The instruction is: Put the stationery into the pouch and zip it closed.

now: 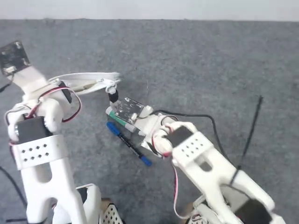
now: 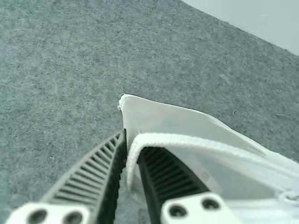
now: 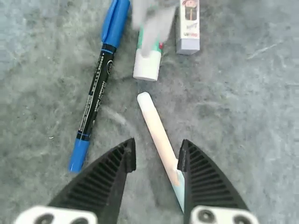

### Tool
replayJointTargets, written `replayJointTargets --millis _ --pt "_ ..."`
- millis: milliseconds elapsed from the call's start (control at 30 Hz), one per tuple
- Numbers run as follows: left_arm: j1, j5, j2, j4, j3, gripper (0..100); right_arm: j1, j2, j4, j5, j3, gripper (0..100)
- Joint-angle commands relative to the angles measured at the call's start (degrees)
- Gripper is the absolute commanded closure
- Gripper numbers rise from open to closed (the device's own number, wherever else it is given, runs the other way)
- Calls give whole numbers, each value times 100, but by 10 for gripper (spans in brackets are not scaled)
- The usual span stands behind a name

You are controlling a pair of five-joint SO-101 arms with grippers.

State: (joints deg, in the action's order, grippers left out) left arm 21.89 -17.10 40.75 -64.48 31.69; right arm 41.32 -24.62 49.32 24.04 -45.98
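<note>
1. White, part-clear fabric makes up the pouch (image 1: 91,81), which is held up over the left of the grey table (image 1: 210,56), well short of the far edge.
2. Its zip-edged rim is pinched in the left gripper (image 2: 131,144), whose jaws are pressed tight on that edge alone. The hold is judged to be there to steady the mouth for loading.
3. None of the stationery is in the pouch yet. It is grouped on the table just beside the pouch's zip end: a blue pen (image 3: 98,93), a white-and-green tube (image 3: 147,60), a small box (image 3: 188,28) and a pale stick (image 3: 156,126).
4. The right gripper (image 3: 156,147) is set low over the pale stick. Its jaws are parted to either side of the stick and nothing is grasped. This straddle is judged to be a line-up for the first pick.
5. The left arm is folded, with its forearm laid out towards the pouch.
6. The right arm is stretched forward from its base, and its wrist is tipped down over the items.
</note>
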Motion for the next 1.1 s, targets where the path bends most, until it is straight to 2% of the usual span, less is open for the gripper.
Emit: replayJointTargets --millis 0,167,333,733,967,1067 --pt "97 -70 26 220 -119 990 -40 453 -110 79 615 847" --pt "97 -70 26 220 -110 990 -40 1297 -127 88 1037 850" --pt "97 -70 26 220 -110 990 -31 2026 -136 501 1354 850" --pt "97 -70 26 220 -92 990 -84 3354 -119 527 2127 851" --pt "97 -70 26 220 -92 990 -136 3538 -92 527 2251 983" --pt "97 -70 26 220 -92 990 -154 3530 22 527 2251 992"
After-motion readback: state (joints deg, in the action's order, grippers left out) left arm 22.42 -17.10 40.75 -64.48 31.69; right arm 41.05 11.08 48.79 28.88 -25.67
